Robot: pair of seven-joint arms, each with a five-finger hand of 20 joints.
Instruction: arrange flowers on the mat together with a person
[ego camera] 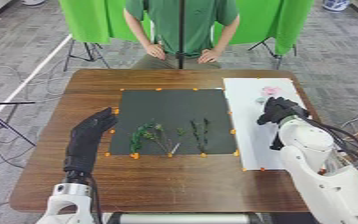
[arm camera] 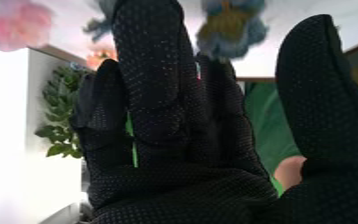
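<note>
nearest the camera, the right hand (ego camera: 280,111) lies over the white sheet (ego camera: 251,130) at the right of the table (ego camera: 180,187); in the right wrist view the hand (arm camera: 184,185) has its fingers partly curled, with the thumb well apart from them. beyond the hand in the head view, a pink flower (ego camera: 270,91) rests on the sheet, with a blue flower (ego camera: 261,100) between the two. the right wrist view gives the blue flower a yellow-brown centre and adds an orange flower (arm camera: 101,54) and a leafy stem (arm camera: 60,111), both partly behind or close beside the fingers; what these rest on, one cannot tell.

the left hand (ego camera: 88,134) is held out at the left edge of the dark mat (ego camera: 168,107), its fingers straight and together. on the near half of the mat, from left to right: a curled green sprig (ego camera: 137,137); a cluster of stems (ego camera: 163,142) with yellow-green tips; a small leaf (ego camera: 181,132); and two thin sprigs (ego camera: 200,134), roughly side by side. orange tabs (ego camera: 233,131) mark the mat's edges.
</note>
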